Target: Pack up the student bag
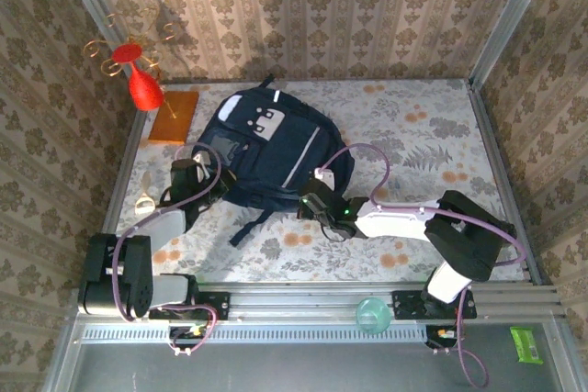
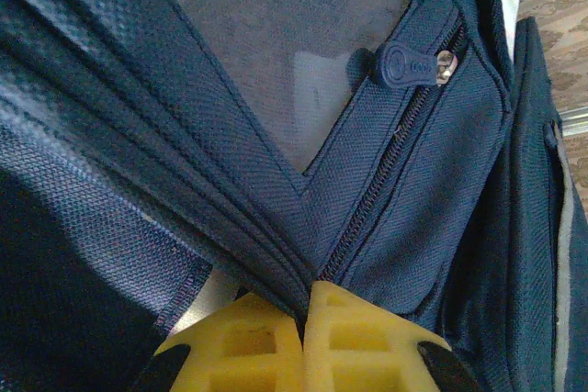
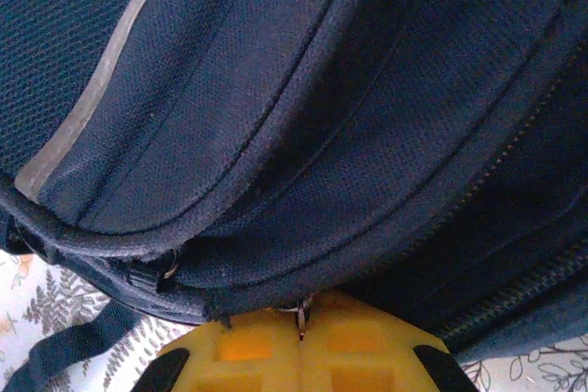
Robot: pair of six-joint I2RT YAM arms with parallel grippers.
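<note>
Left to right: your left claw (image 1: 190,174) stands at the backpack's (image 1: 266,149) left flank, jaws pinched shut on a fold of cloth beside a zip (image 2: 395,158). The backpack lies mid-table between both arms, long axis running roughly left to right. Your right claw (image 1: 317,201) is clamped on its near right edge. The wrist views resolve each grip, a small metal ring (image 3: 300,309) included; the overhead view gives the lie.

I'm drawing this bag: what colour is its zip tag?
Dark blue, matching the student bag; the zip tag shows best in the left wrist view.
</note>
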